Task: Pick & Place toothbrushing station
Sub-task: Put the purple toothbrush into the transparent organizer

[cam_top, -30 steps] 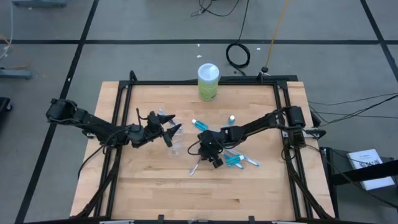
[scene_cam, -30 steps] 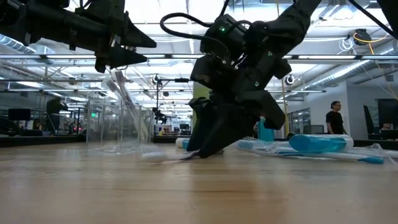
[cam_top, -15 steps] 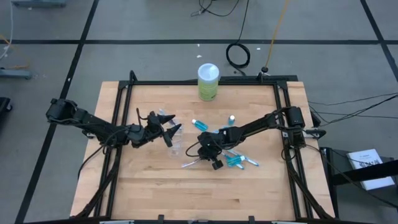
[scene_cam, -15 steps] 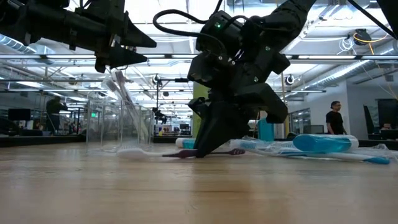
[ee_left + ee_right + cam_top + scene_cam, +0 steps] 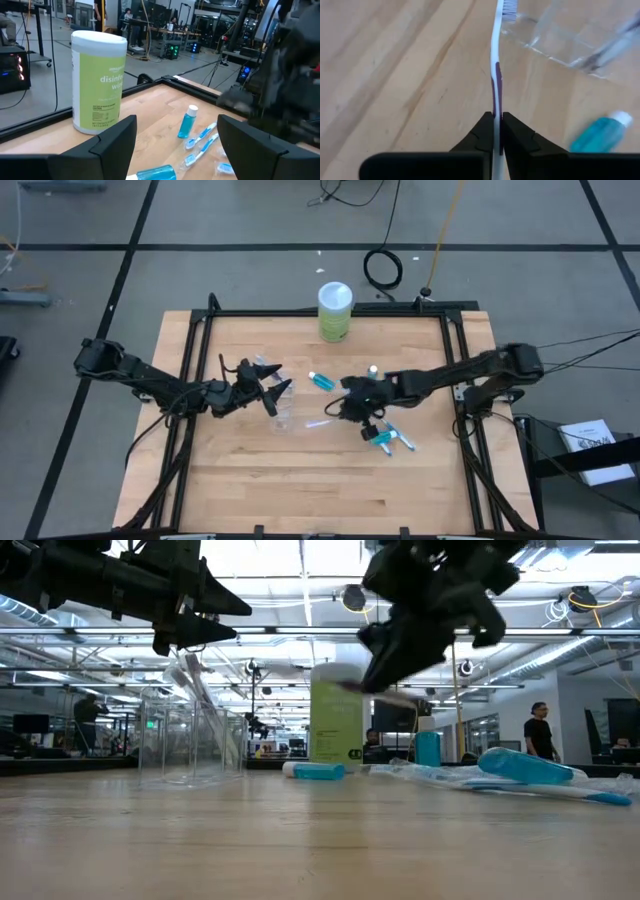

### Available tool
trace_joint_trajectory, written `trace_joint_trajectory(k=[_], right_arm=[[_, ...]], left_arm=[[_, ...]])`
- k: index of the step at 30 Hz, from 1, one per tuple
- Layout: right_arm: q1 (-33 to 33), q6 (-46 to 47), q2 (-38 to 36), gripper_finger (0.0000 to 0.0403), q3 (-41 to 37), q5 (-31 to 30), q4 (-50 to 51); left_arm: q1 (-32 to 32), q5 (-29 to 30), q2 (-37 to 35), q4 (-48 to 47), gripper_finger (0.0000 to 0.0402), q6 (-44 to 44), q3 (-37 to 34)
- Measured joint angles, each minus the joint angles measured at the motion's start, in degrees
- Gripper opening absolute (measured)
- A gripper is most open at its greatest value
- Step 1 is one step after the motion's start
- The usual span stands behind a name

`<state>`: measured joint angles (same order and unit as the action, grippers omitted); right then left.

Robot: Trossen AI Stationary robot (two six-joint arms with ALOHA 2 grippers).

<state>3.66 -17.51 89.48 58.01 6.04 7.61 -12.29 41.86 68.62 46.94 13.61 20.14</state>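
the right gripper [image 5: 496, 131] is pinched on a slim toothbrush [image 5: 496, 65] at its purple mid-handle: light, stiff, probably slippery. the left gripper [image 5: 272, 383] is spread above the clear cup [image 5: 283, 417].

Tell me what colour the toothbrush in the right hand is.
White with a purple stripe on the toothbrush handle, clearest in the right wrist view.

Looks like a big open robotics lab / workshop floor from my end

I'm seeing a wooden bench [image 5: 250, 470] in a black frame on grey concrete with taped lines, loose cables [image 5: 382, 268], ceiling strip lights [image 5: 300, 633], equipment racks with glowing LEDs [image 5: 172, 50], and a person [image 5: 538, 730] standing off behind the table.
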Motion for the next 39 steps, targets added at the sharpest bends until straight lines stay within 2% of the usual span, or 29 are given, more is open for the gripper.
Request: trace_joint_trajectory(k=[5,9,13,16,20,27,30,34,39], right_arm=[[-0.7,4.1,-10.0,0.0012,-8.9,-0.9,-12.2],[-2.1,7.3,-15.5,0.0011,-18.5,-3.4,-29.3],[-3.6,10.3,-16.8,0.0011,-25.7,-3.2,-48.7],[-3.7,10.9,-16.3,0.0011,-28.2,-3.2,-55.6],[-3.7,11.3,-16.0,0.0011,-28.9,-3.3,-57.3],[-3.6,11.9,-15.7,0.0011,-28.9,-3.3,-56.9],[-3.6,11.9,-15.7,0.0011,-28.9,-3.3,-57.1],[-3.6,11.9,-15.7,0.0011,-28.8,-3.1,-57.5],[-3.6,11.9,-15.7,0.0011,-28.8,-3.1,-57.1]], left_arm=[[0.0,-0.9,0.0,0.0,0.0278,-0.9,0.0],[0.0,-4.9,0.0,0.7,0.0278,-5.0,0.0],[0.4,-8.6,0.5,5.1,0.0278,-9.1,0.0],[1.5,-12.0,2.7,9.6,0.0278,-10.6,0.3],[4.0,-12.6,7.9,10.2,0.0278,-9.0,3.8],[6.3,-25.9,19.9,10.4,0.0278,-12.4,15.5],[6.3,-28.8,23.7,10.4,0.0278,-15.1,20.8],[6.2,-30.2,26.6,10.6,0.0278,-17.9,26.0],[6.2,-29.8,26.3,10.0,0.0278,-19.3,27.7]])
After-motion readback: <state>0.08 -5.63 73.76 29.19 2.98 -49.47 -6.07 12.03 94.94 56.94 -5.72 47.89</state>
